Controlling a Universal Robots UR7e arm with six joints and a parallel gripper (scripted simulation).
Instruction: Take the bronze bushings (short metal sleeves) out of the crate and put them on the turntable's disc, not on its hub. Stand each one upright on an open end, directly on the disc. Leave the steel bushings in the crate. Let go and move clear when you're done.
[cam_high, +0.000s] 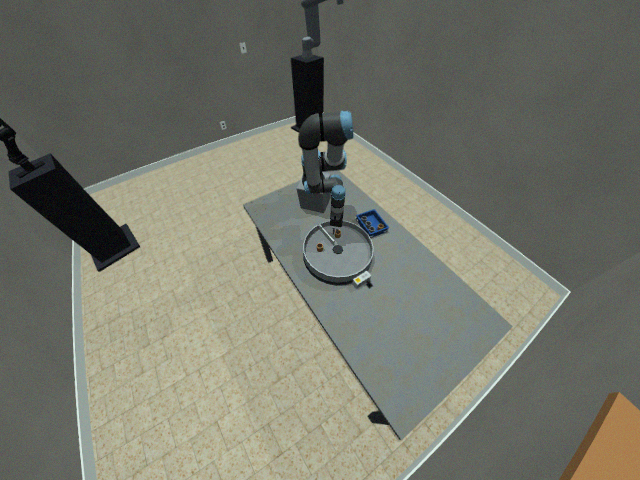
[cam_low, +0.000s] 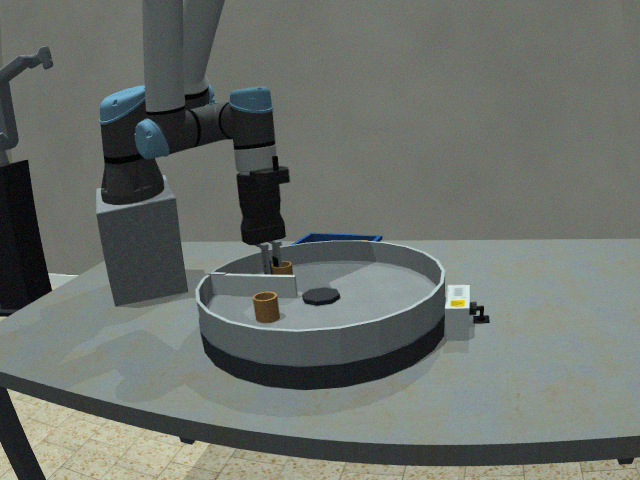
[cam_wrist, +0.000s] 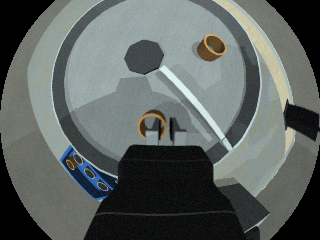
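Observation:
The blue crate (cam_high: 374, 219) (cam_low: 343, 236) (cam_wrist: 65, 158) holds one bronze bushing (cam_high: 381, 226) (cam_wrist: 71, 164) and three steel bushings (cam_wrist: 89, 172); part of it is hidden in the wrist view. On the turntable's disc (cam_high: 351, 263) (cam_low: 361, 289) (cam_wrist: 100, 70) a bronze bushing (cam_high: 320, 248) (cam_low: 266, 308) (cam_wrist: 209, 49) stands upright, away from the hub (cam_high: 337, 249) (cam_low: 320, 296) (cam_wrist: 144, 56). Another bronze bushing (cam_low: 282, 268) (cam_wrist: 142, 125) stands upright behind the guide bar. My gripper (cam_high: 336, 230) (cam_low: 271, 267) (cam_wrist: 165, 124) is slightly open, one finger inside that bushing's mouth, the other outside its wall.
A pale guide bar (cam_high: 327, 234) (cam_low: 253, 285) (cam_wrist: 195, 102) reaches from the rim towards the hub, close beside my fingers. A raised wall (cam_high: 371, 258) (cam_low: 320, 343) rings the disc. A white control box (cam_high: 362, 278) (cam_low: 458, 315) sits outside the wall.

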